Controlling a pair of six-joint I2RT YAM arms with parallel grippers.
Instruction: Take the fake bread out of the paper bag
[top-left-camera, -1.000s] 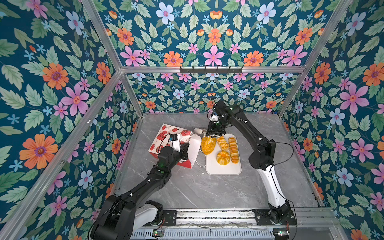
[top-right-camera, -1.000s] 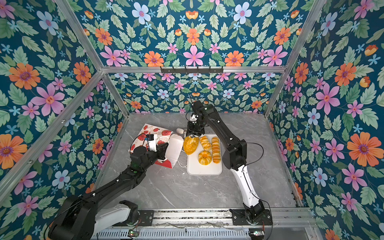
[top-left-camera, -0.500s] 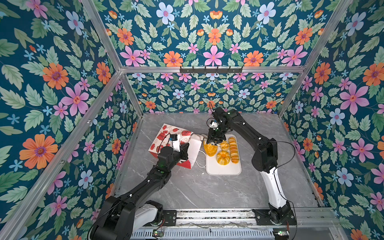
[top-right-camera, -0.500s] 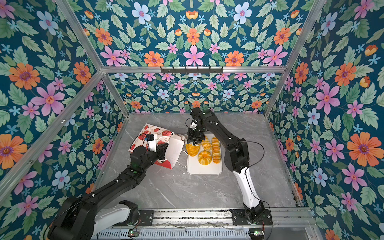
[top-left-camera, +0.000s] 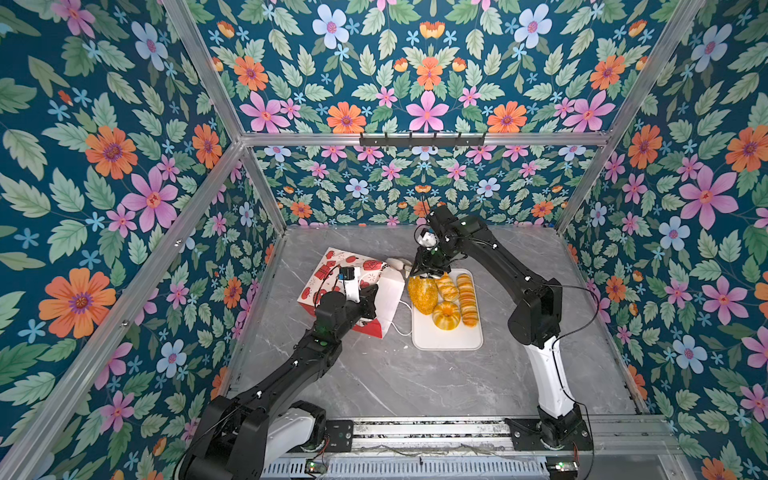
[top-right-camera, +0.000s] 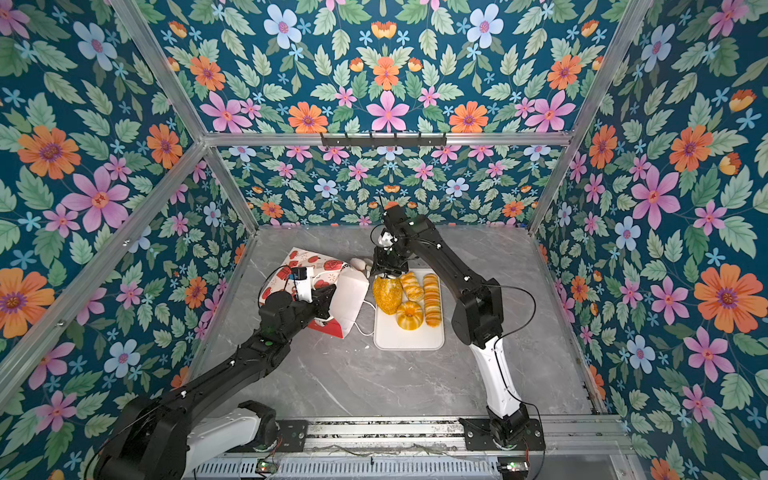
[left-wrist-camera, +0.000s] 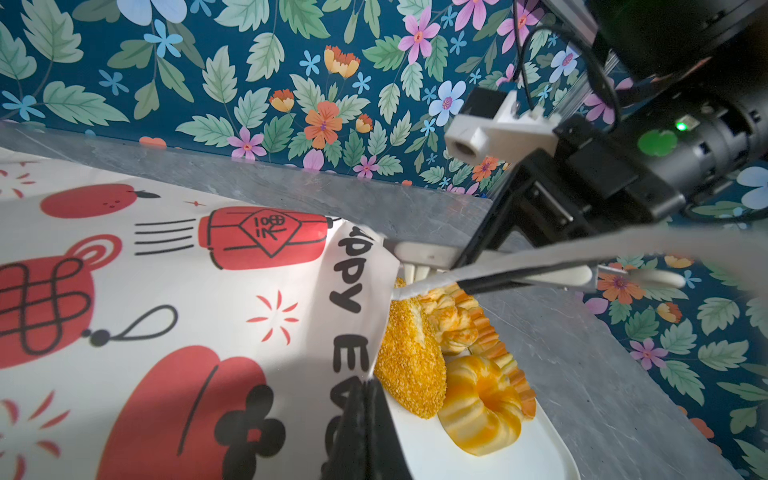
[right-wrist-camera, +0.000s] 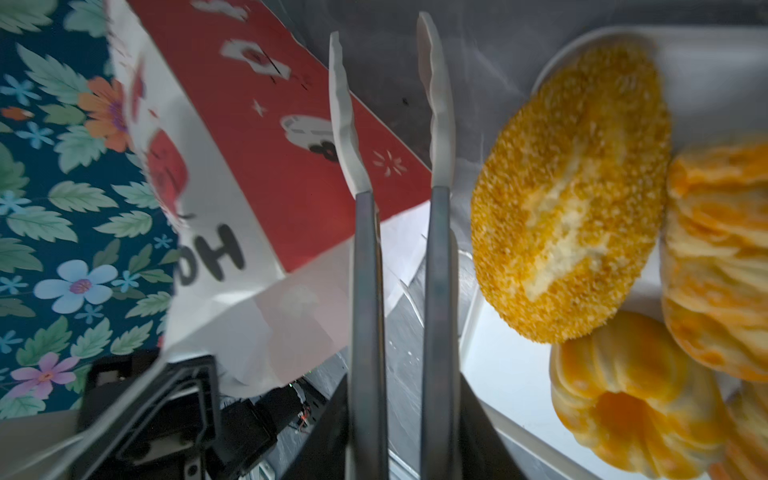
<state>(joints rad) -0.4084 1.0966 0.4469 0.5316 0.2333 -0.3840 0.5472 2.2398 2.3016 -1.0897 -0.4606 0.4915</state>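
Bread (top-left-camera: 445, 300): I count four pieces, seeded loaf (top-left-camera: 422, 294), twist (top-left-camera: 446, 286), ridged loaf (top-left-camera: 467, 300) and ring (top-left-camera: 446, 316). All lie on the tray, out of the bag, packed close together.
Bag (top-left-camera: 366, 266): on its side on the table, just left of the tray, with its white-lined mouth toward the tray. I cannot see inside.
Left gripper (left-wrist-camera: 365, 388): pinched together on the bag's mouth edge.
Right gripper (top-left-camera: 429, 271): clamped on tongs (right-wrist-camera: 366, 270), above the tray's far end.
Tongs: white tips apart and empty, over the table between bag and seeded loaf.
Tray (top-left-camera: 446, 341): white, flat on the table.
Table (top-left-camera: 415, 382): grey marble.
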